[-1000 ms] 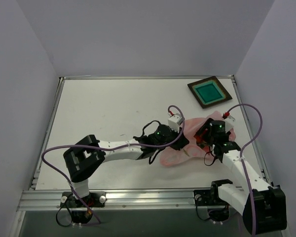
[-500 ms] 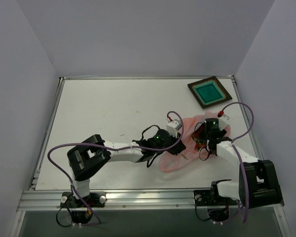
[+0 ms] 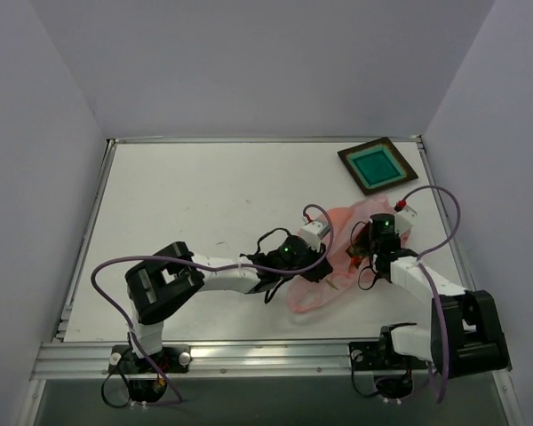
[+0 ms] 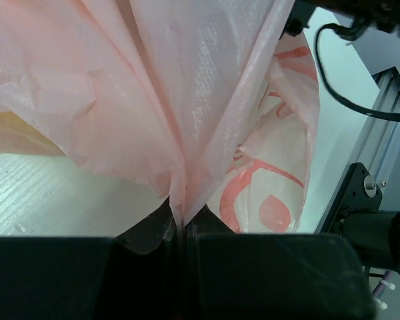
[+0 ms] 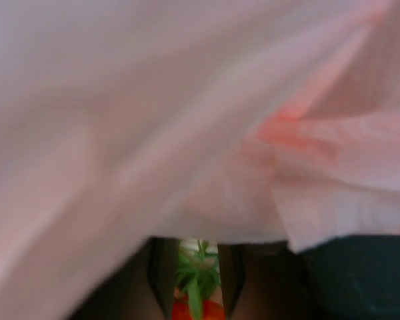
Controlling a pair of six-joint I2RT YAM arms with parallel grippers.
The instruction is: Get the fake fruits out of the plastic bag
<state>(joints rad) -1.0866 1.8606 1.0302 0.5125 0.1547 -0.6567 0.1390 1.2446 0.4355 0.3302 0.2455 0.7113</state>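
Showing a white table (image 3: 186,204) enclosed by pale lavender walls (image 3: 249,62). From above, one dark tray (image 3: 377,164), one pink plastic bag (image 3: 329,282) lying right of centre, and two arms are counted. Only the wrist views reveal the grips — the left gripper (image 4: 181,230) is clamped on a gathered fold of the bag; the right gripper (image 5: 197,280), draped by the bag, is closed on one red fake fruit (image 5: 197,310) with green leaves.
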